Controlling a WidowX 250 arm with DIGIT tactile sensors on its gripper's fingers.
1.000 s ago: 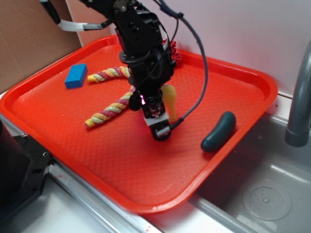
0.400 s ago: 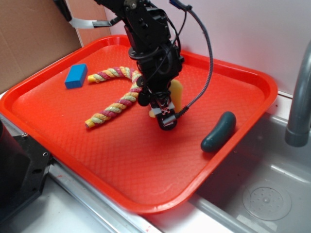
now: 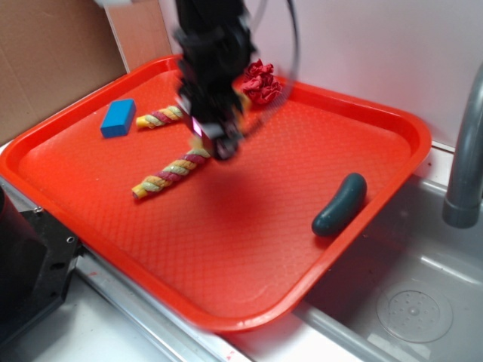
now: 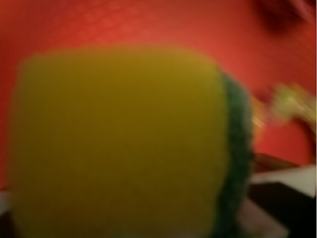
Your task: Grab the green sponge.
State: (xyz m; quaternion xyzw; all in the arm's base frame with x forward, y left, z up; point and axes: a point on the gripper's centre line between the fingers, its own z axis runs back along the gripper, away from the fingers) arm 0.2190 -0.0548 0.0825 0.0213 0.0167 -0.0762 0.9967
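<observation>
The green sponge fills the wrist view, yellow foam with its dark green face on the right, so I judge the fingers closed on it. It has left its spot near the tray's middle, and the blurred gripper has swung up toward the braided rope near the far left edge. The grab looks done.
</observation>
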